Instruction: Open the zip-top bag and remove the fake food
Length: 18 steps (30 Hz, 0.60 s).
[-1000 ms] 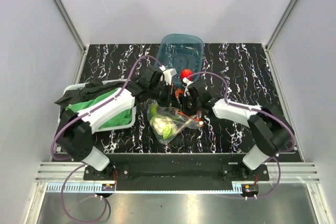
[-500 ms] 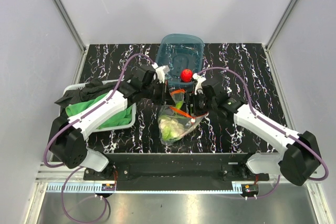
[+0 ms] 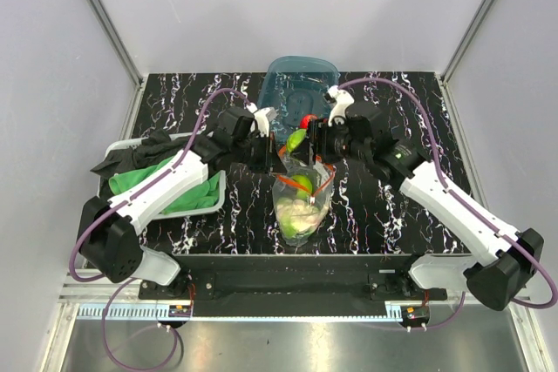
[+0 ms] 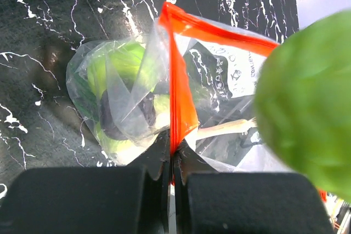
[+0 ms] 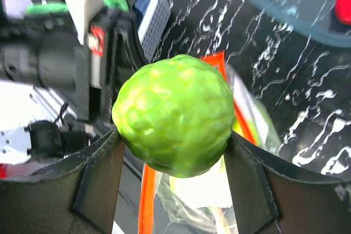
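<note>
Robotics lab test cell, plain white panel walls [image 3: 288,6], aluminium frame posts [image 3: 105,19], black marbled table [image 3: 418,102]

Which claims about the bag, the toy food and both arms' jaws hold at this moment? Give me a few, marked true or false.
1. The left jaws are shut on the orange-red strip of the zip-top bag. True.
2. The right jaws are empty. False: they clamp the green ridged piece, held above the bag.
3. The bag is empty. False: several pieces lie inside, the cauliflower among them.
4. A red piece lies in the teal tub. True.
</note>
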{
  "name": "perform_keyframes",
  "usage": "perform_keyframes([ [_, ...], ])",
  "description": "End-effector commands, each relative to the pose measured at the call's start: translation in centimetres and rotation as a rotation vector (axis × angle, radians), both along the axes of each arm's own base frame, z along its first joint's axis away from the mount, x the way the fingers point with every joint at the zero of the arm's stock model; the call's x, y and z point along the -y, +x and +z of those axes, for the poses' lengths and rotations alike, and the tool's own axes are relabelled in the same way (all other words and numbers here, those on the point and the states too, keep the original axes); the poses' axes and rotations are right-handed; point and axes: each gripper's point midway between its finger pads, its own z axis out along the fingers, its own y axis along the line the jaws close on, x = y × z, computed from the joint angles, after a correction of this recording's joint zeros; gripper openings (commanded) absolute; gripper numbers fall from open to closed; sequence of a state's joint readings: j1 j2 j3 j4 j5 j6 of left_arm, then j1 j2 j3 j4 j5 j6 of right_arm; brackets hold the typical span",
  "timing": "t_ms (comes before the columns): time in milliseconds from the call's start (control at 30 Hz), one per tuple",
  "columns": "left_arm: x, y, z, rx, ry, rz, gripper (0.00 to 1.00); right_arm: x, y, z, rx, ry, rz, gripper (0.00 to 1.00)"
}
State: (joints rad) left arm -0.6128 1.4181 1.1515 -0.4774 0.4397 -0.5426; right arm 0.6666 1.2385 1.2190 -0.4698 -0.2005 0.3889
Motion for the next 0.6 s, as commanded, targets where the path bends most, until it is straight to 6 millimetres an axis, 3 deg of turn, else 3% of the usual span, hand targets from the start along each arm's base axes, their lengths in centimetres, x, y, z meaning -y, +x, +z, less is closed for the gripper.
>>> perform_keyframes([
  [0, -0.1, 0.5, 2.1, 0.066, -0.037, 0.012, 0.00, -0.3, 3.3, 3.4, 0.125, -0.009, -0.069, 0.00],
  [33, -0.2, 0.3, 2.0, 0.067, -0.036, 0.013, 0.00, -0.3, 4.1, 3.8, 0.142, -0.017, -0.083, 0.00],
  [67, -0.5, 0.3, 2.3, 0.079, -0.035, 0.023, 0.00, 0.0, 5.3, 5.6, 0.186, -0.015, -0.129, 0.00],
  [100, -0.8, 0.1, 1.9, 0.080, -0.027, 0.025, 0.00, 0.1, 6.8, 5.1, 0.191, -0.045, -0.151, 0.00],
  [133, -1.2, 0.1, 2.1, 0.098, -0.015, 0.040, 0.00, 0.2, 7.9, 6.4, 0.220, -0.034, -0.171, 0.00],
  [167, -1.7, -0.2, 1.7, 0.090, 0.004, 0.044, 0.00, 0.0, 9.4, 5.5, 0.200, -0.053, -0.186, 0.00],
  [233, -2.5, -0.4, 1.4, 0.095, 0.035, 0.064, 0.00, 0.7, 11.6, 5.4, 0.182, -0.043, -0.209, 0.00],
  [333, -3.5, -1.2, 2.3, 0.122, 0.045, 0.072, 0.00, 0.9, 15.2, 5.3, 0.192, -0.055, -0.256, 0.00],
  [367, -3.8, -1.4, 2.3, 0.125, 0.051, 0.073, 0.00, 0.7, 16.6, 3.3, 0.165, -0.090, -0.261, 0.00],
  [433, -4.0, -1.4, 3.1, 0.144, 0.052, 0.072, 0.00, 0.7, 18.3, 2.4, 0.166, -0.110, -0.268, 0.01],
  [467, -4.0, -1.6, 3.2, 0.139, 0.055, 0.069, 0.00, 0.4, 19.4, 0.1, 0.133, -0.140, -0.265, 0.02],
  [533, -3.9, -1.4, 3.9, 0.137, 0.045, 0.064, 0.00, 0.3, 20.7, -1.5, 0.121, -0.166, -0.257, 0.09],
  [567, -3.8, -1.4, 3.9, 0.131, 0.045, 0.062, 0.00, 0.4, 21.6, -3.8, 0.088, -0.194, -0.262, 0.11],
])
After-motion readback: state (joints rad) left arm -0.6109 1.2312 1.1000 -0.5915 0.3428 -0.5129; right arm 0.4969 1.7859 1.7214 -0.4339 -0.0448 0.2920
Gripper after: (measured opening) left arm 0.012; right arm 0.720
